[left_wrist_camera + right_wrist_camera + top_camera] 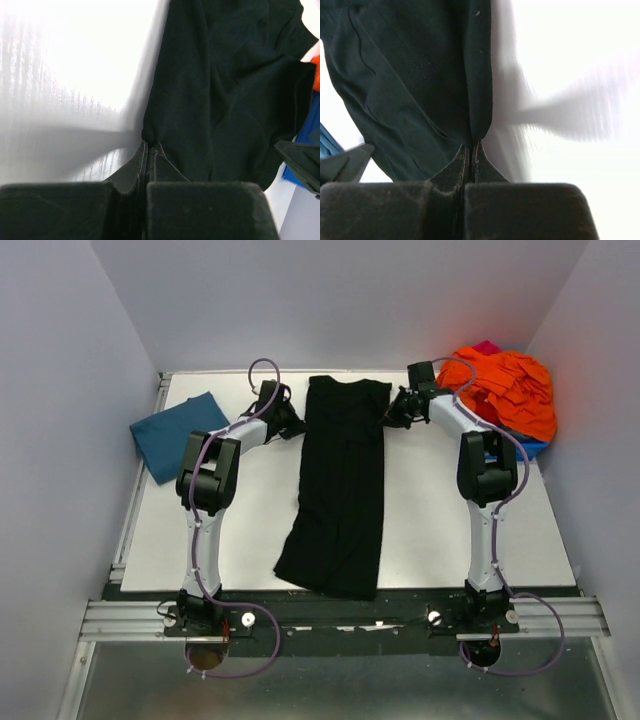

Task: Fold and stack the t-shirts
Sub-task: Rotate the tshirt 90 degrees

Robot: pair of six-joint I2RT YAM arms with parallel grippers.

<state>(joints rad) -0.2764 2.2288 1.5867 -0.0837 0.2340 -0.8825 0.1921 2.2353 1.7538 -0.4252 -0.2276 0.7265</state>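
Top view: a white table point(440, 510) stands between pale grey walls point(60, 390). The black shirt point(340, 490) lies lengthwise down its middle and reaches the near edge. The teal shirt point(178, 435) sits at the far left corner, and an orange pile point(510, 390) at the far right.

Left wrist: the left gripper point(150, 148) is clenched on the black shirt's edge, with bright table beside it.

Right wrist: the right gripper point(471, 148) pinches the opposite edge.

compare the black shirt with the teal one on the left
The black cloth t-shirt is a long strip down the middle; the teal-blue cloth t-shirt is a small folded patch far left. The left gripper and right gripper pinch the black one's edges; the teal one lies untouched. Both lie flat.
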